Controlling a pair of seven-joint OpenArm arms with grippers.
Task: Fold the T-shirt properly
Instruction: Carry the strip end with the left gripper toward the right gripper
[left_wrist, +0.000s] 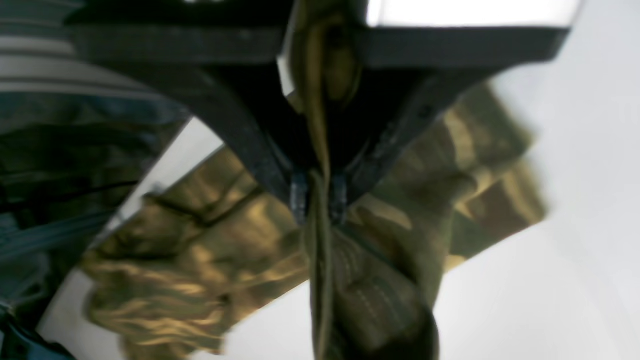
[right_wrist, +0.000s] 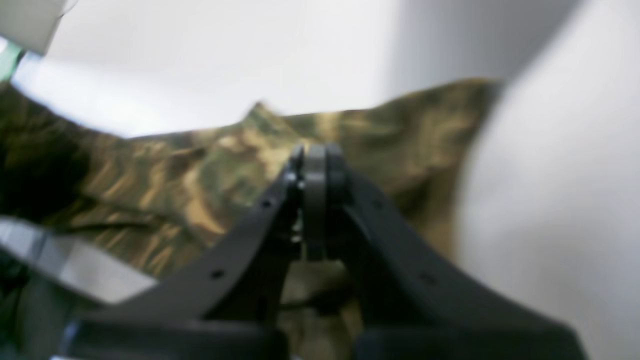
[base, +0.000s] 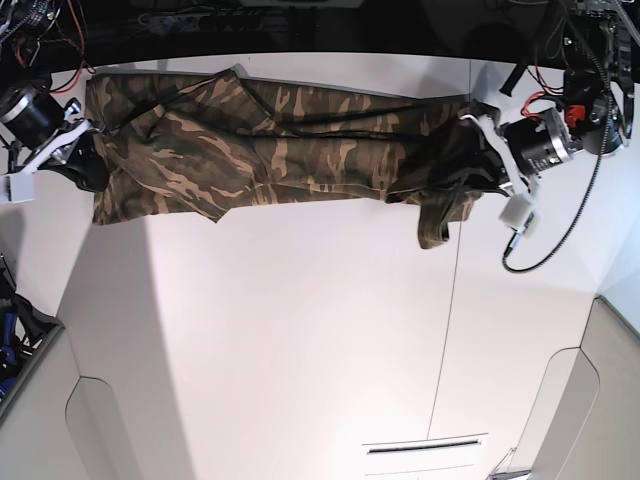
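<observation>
The short-sleeved T-shirt of soft cloth in brown, tan and olive-green camouflage (base: 300, 150) lies spread across the upper part of the smooth white table (base: 300, 330), its length running from side to side in the base view. Surface condition: creased, with rumpled folds at both ends. The black left gripper (left_wrist: 320, 200) stands at the shirt's right-hand end in the base view; its fingers are clenched on a gathered fold of the cloth, which passes between the tips. A portion of cloth hangs below this grip, and further camouflage fabric lies on the table beneath. The black right gripper (right_wrist: 317, 155) is positioned at the opposite end, near the shirt. Its fingers are closed together, with no cloth seen between them; whether the tips touch the fabric beneath cannot be determined. The wrist views are partly blurred, so finer details of the fabric cannot be read.
</observation>
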